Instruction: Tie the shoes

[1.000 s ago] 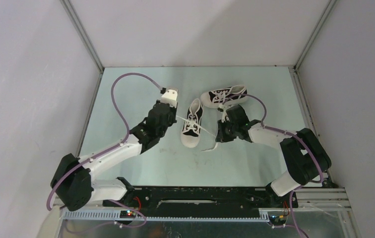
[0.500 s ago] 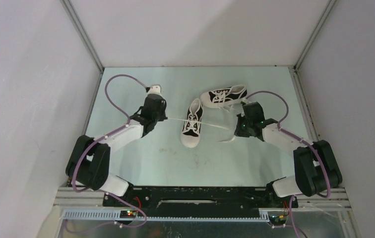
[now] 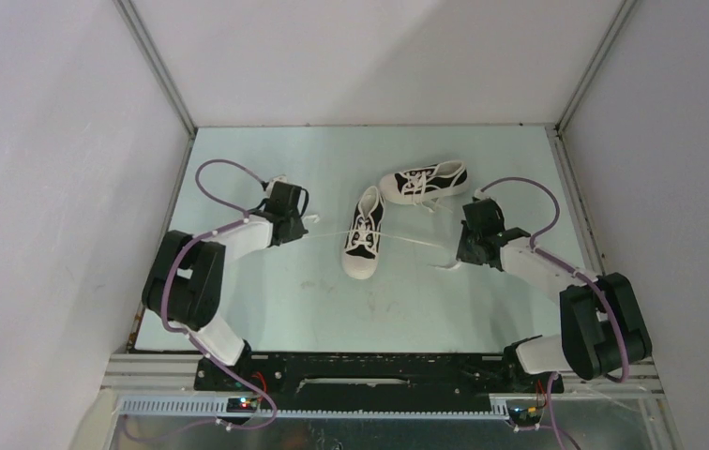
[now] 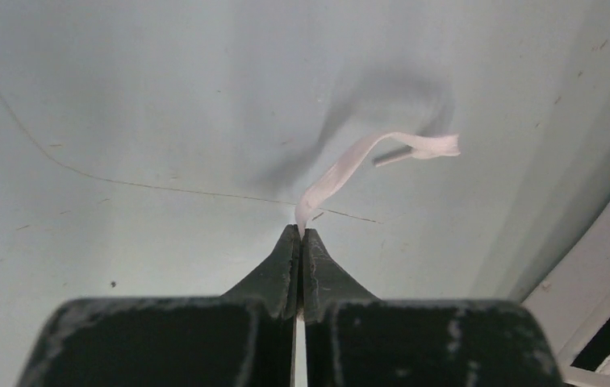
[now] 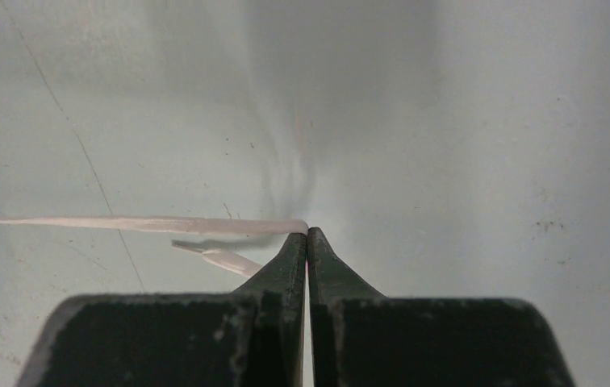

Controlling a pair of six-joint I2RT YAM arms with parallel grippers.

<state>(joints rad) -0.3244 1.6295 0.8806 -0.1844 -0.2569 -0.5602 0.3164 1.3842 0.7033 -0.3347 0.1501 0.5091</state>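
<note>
Left fingers (image 4: 290,266) drawn leftward, away from near shoe (image 3: 363,239), toward left edge of counter (image 3: 332,300); left arm folded back, elbow nearer base. Right fingers (image 5: 322,266) drawn rightward, clear of shoe; right elbow swung outward. Left lace (image 3: 327,232) and right lace (image 3: 416,243) pulled out longer, nearly straight across shoe.

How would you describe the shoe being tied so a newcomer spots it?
On the pale green table, two black sneakers lie between the arms. Take the nearer shoe, its white toe pointing toward the arm bases. Unlike the sideways shoe behind it, its laces stretch out to both sides, pinched by the left gripper and right gripper.
</note>
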